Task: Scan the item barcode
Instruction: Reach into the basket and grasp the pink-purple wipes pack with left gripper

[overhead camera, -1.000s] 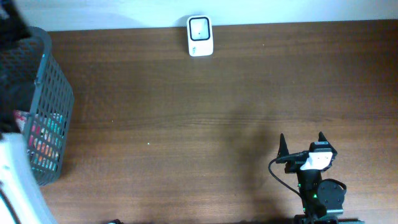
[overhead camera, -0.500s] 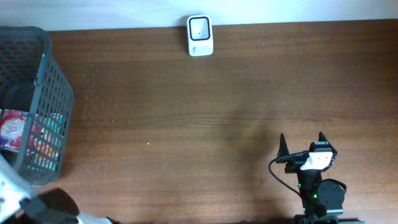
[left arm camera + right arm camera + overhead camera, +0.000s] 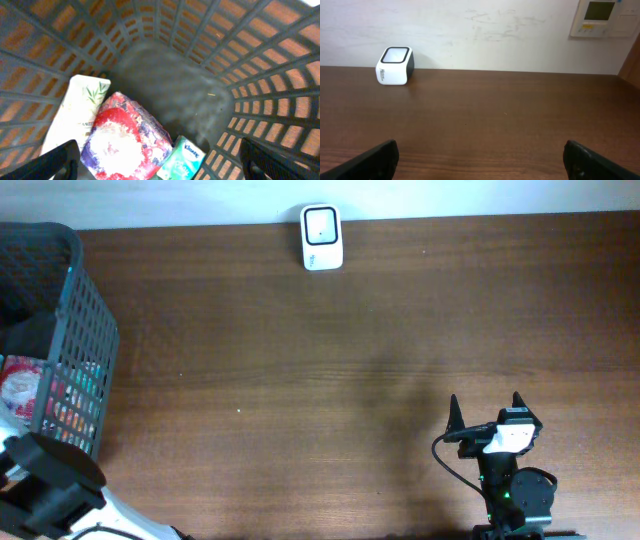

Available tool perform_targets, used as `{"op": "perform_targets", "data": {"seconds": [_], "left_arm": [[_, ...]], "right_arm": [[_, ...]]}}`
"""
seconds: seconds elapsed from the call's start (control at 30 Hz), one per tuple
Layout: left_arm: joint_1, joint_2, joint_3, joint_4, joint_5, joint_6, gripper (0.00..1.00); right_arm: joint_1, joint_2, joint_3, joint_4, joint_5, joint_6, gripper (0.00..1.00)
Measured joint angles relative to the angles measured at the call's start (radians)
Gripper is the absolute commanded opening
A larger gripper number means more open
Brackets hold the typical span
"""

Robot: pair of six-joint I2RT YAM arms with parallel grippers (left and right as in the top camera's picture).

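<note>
**Left fingers**: spread fully apart and holding nothing. They hang over the open mouth of the grey mesh basket, which stands at the left edge of the wooden surface.

**Basket contents** (left wrist view):
- A red and purple packet lies in the middle.
- It overlaps a white pack with a green leaf print on its left.
- A green Kleenex tissue pack touches its right side.
- Whether any barcode faces up cannot be told (print too blurred).

**Right fingers**: wide apart and empty, low over the bare surface at the near right, pointed toward the far edge.

**White barcode scanner**: upright at the far edge, about centre, by the wall. It is well apart from both arms and from the basket.
</note>
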Motion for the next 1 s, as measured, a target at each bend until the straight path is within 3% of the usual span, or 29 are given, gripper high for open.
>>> {"op": "perform_targets", "data": {"seconds": [0.27,0.5,0.77,0.9,1.0], "left_arm": [[0.0,0.087,0.0,-0.053,-0.006,-0.002,0.99],[0.015,0.228,0.0,-0.101,-0.011,-0.145,0.97],[0.015,0.24,0.0,-0.085,-0.158,-0.204,0.93],[0.014,0.241,0.0,-0.064,-0.163,-0.208,0.96],[0.013,0.252,0.0,-0.055,-0.071,-0.208,1.0]], "right_arm": [[0.0,0.0,0.0,0.0,0.0,0.0,0.99],[0.0,0.0,0.0,0.0,0.0,0.0,0.99],[0.0,0.0,0.0,0.0,0.0,0.0,0.99],[0.0,0.0,0.0,0.0,0.0,0.001,0.99],[0.0,0.0,0.0,0.0,0.0,0.0,0.99]]}}
